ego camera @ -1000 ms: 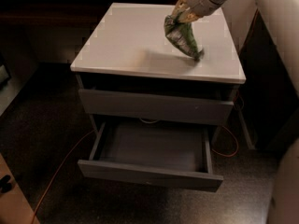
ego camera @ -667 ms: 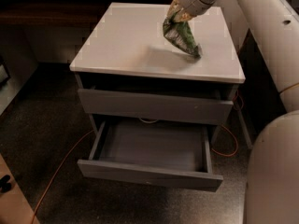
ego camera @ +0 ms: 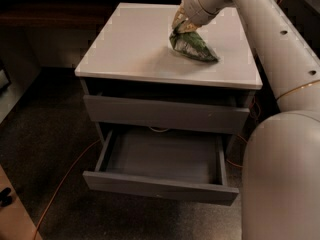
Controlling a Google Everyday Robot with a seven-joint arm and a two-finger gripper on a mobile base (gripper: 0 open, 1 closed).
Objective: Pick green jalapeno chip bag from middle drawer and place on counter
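Currently, gripper (ego camera: 181,28) releasing green jalapeno chip bag (ego camera: 196,47) on counter (ego camera: 130,44), lettering unreadable

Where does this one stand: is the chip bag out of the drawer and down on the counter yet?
Done: the drawer stands open and empty, and the chip bag lies on the counter. In hand: the gripper, over the counter's far side, is letting go of the bag's top corner. Left: back away.
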